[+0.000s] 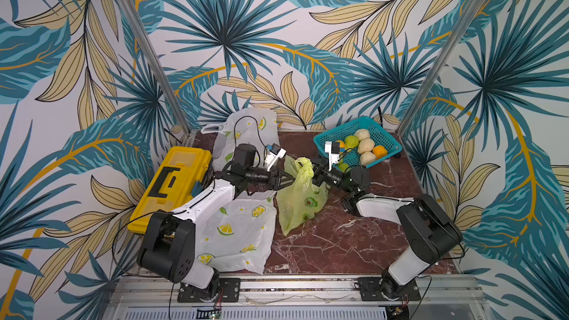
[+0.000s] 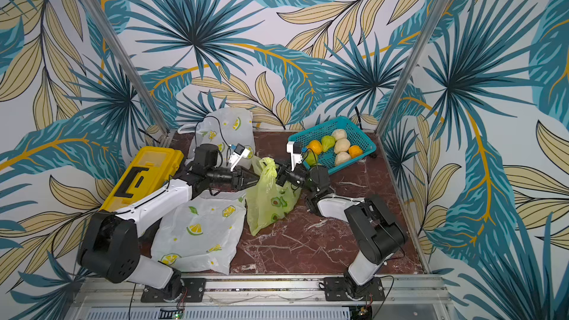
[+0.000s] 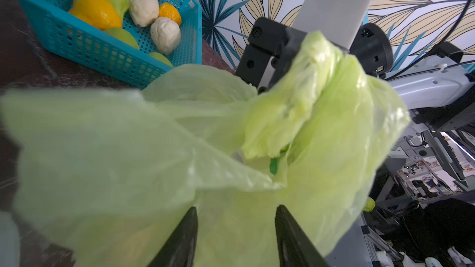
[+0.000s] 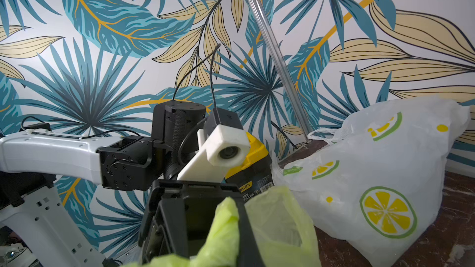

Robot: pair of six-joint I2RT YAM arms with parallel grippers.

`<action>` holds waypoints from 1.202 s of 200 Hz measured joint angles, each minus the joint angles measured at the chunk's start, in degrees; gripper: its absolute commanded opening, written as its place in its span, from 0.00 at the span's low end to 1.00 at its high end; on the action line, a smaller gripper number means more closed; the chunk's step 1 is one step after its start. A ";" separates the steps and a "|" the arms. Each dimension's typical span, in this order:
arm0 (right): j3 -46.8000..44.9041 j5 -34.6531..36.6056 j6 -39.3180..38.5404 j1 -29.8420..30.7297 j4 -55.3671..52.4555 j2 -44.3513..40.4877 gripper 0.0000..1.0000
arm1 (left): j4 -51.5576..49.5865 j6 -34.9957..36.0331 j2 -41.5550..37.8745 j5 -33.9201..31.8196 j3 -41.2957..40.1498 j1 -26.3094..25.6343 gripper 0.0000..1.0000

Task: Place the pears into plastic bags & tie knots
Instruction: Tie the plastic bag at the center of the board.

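Flat white bag (image 1: 240, 235) lies at the near-left edge of the counter (image 1: 338, 241). Mid-counter stands the thin, crinkly green bag (image 1: 300, 201), bulging low. Left gripper (image 1: 289, 180): jaws spread beside its neck. Right gripper (image 1: 313, 171): pinching 1 gathered handle. Hold that handle taut before gripping the free loop. Lumpy pears (image 1: 365, 145) sit in the mesh basket (image 1: 385, 136), far-right corner.

Bare tabletop (image 1: 338, 241) lies open in front of the green bag (image 1: 300, 201), reaching right to the right arm (image 1: 378, 207). The bag stands mid-tabletop between left claw (image 1: 291, 180) and right claw (image 1: 312, 170), blocking the way across. A flat white bag (image 1: 240, 235) covers the front left. A toolbox (image 1: 172, 180) walls the left edge. A white bag (image 1: 246, 130) and a basket (image 1: 326, 144) crowd the back, with a bare strip between them.
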 measured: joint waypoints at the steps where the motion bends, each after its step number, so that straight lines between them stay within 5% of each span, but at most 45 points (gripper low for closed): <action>1: 0.00 0.00 0.00 0.00 0.00 0.00 0.00 | 0.00 -0.04 -0.28 -0.02 -0.11 0.17 0.51; 45: 0.02 -0.09 0.00 0.02 -0.11 0.00 0.00 | -0.24 -1.07 -4.52 -0.57 2.78 2.32 0.50; 91: 0.02 -0.50 0.00 0.02 -0.39 -0.02 0.00 | 0.42 -0.98 -0.35 -0.76 9.46 -0.33 0.50; 136: 0.02 -1.09 0.00 0.02 -1.03 -0.70 0.00 | 0.31 -0.07 4.85 -0.09 9.79 -1.20 0.37; 199: 0.20 -2.73 0.00 0.02 -2.16 -0.76 0.00 | 0.11 0.37 5.64 2.49 11.89 -1.22 0.37; 240: 0.52 -3.45 0.02 0.02 -2.34 -0.76 0.00 | 0.13 0.87 5.97 4.44 12.55 -1.44 0.15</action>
